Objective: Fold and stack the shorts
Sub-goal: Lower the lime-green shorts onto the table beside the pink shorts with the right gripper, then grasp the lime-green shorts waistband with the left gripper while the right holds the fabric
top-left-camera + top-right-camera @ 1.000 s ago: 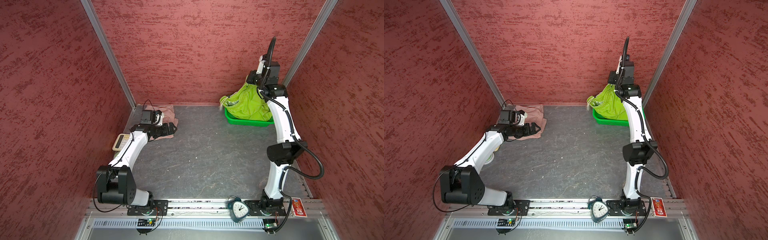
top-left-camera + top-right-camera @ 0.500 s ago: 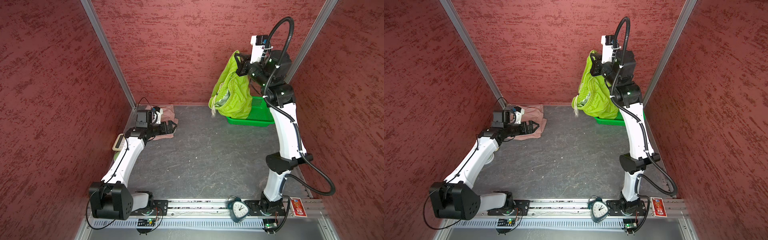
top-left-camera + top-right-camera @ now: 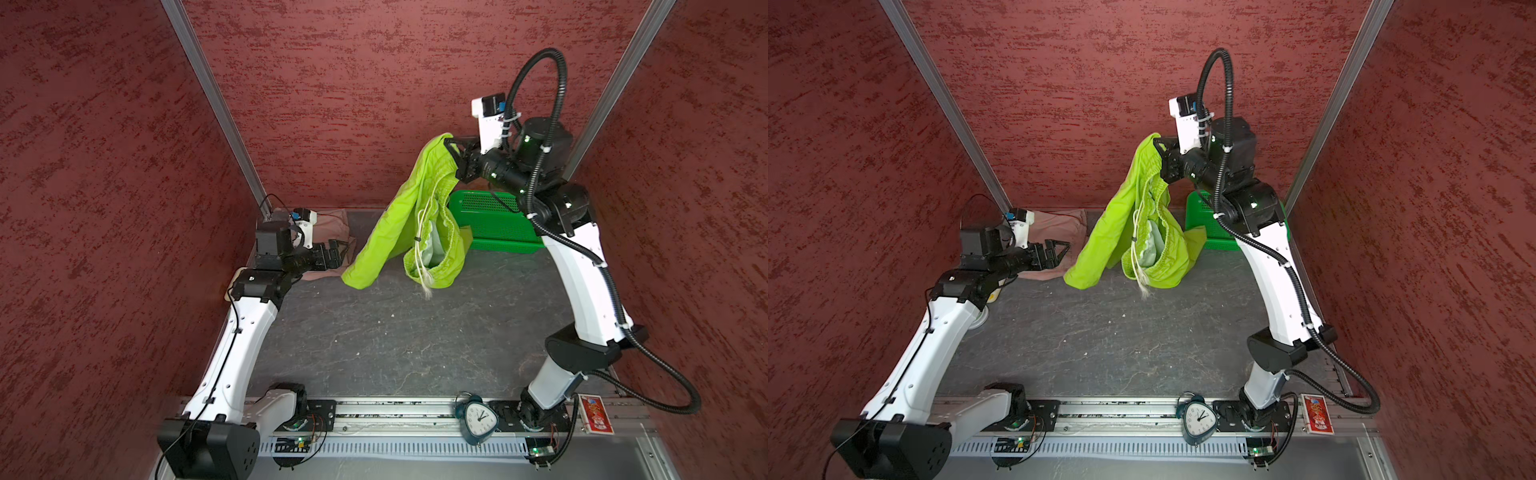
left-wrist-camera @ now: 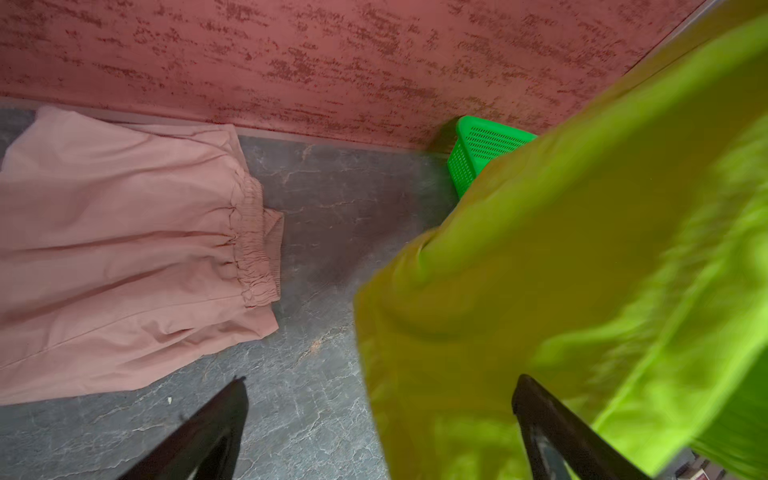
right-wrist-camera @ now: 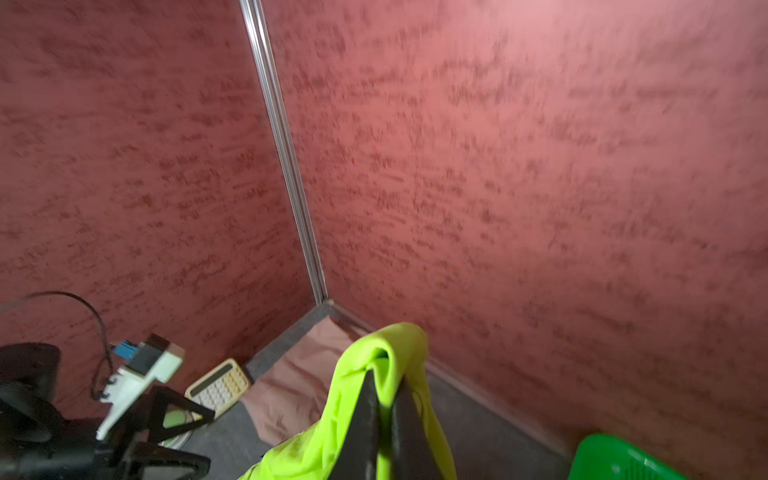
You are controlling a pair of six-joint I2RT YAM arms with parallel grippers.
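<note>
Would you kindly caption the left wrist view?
Open left end effector facing lime green fabric shorts, dusty pink fabric shorts lying alongside.

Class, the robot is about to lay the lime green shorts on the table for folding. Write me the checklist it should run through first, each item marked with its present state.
1. Right end effector shut on the lime green shorts: ok.
2. Left end effector open and empty, ready to take a second corner: ok.
3. Shorts hanging flat: not ok, bunched, with the drawstring dangling.
4. Shorts free of the green basket: cannot tell, a flap overlaps its front wall.
5. Bare table in the middle for laying down: ok.
6. Pink shorts lying out of the way by the back wall: ok.
</note>
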